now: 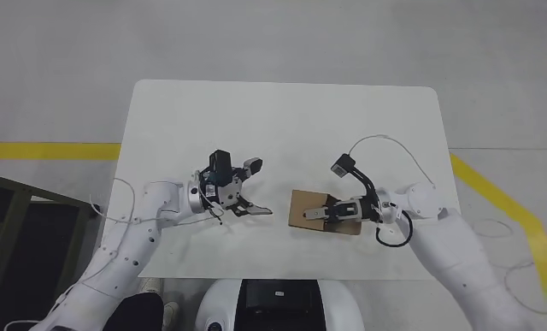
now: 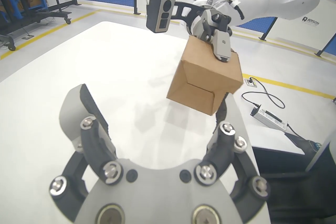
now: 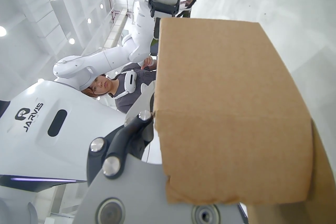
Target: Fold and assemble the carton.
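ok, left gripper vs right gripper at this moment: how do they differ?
1. The left gripper is open wide; the right gripper is shut on the carton.
2. The left gripper is empty and apart from the carton; the right gripper holds it, with one finger pressed on an outer face.
Shared: both are over the white table, pointing toward each other.

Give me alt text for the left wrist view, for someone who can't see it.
The right gripper grips a brown carton by its top panel over the white table, with the carton's closed end facing the camera. In the foreground the left gripper is open and empty, apart from the carton.
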{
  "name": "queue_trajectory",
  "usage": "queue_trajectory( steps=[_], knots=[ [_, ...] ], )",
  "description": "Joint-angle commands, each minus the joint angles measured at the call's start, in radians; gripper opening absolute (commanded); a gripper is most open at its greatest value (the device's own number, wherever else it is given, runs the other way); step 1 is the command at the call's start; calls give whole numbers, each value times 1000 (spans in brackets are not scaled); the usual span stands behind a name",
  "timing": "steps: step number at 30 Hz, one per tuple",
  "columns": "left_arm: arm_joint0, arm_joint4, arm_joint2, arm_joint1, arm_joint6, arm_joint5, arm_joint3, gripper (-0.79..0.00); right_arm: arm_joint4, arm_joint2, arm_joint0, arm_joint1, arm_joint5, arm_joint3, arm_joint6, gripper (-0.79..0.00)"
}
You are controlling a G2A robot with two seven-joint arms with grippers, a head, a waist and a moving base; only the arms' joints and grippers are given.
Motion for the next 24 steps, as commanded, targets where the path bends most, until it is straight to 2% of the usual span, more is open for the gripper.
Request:
queue_trajectory(
  steps=[1, 10, 19, 24],
  knots=[
    [10, 37, -2, 9, 12, 0, -14, 0, 4, -19, 32, -8, -16, 48, 16, -785],
    [30, 163, 31, 51, 82, 0, -41, 0, 24, -168, 181, -73, -59, 247, 28, -785],
    [12, 237, 67, 78, 133, 0, -6, 0, 52, -269, 246, -125, -71, 359, 15, -785],
    [2, 266, 82, 82, 159, 0, 23, 0, 47, -296, 263, -137, -72, 381, 15, -650]
  ],
)
